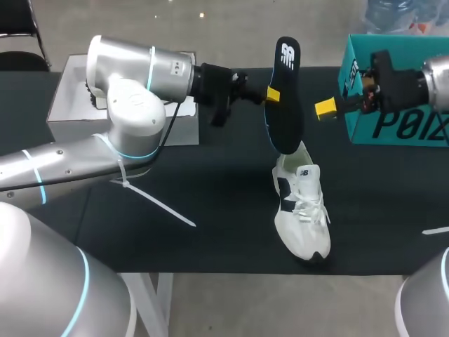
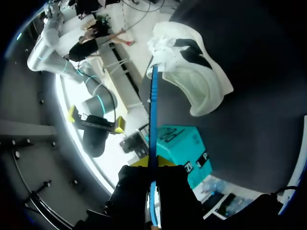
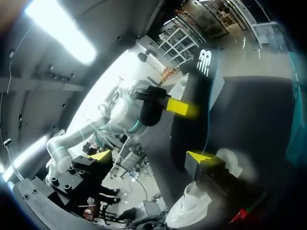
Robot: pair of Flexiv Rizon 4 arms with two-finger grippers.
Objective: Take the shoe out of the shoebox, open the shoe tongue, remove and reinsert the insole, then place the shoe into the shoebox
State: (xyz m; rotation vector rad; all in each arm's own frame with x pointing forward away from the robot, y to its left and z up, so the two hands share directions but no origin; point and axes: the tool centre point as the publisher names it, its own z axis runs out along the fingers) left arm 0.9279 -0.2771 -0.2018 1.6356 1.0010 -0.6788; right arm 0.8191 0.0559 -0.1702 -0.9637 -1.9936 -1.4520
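Observation:
My left gripper is shut on a black insole and holds it upright on its edge, toe end down. Its lower end is just above the heel opening of the white shoe, which lies on the black table. The left wrist view shows the insole edge-on between the shut fingers, with the shoe ahead of it. To the insole's right hovers my right gripper, open and empty. In its own view the open right gripper faces the insole. The teal shoebox stands at the back right.
A white box sits at the back left under my left arm. A white cable tie's tail sticks out from my left arm over the black table left of the shoe. The teal shoebox is also beyond the insole in the left wrist view.

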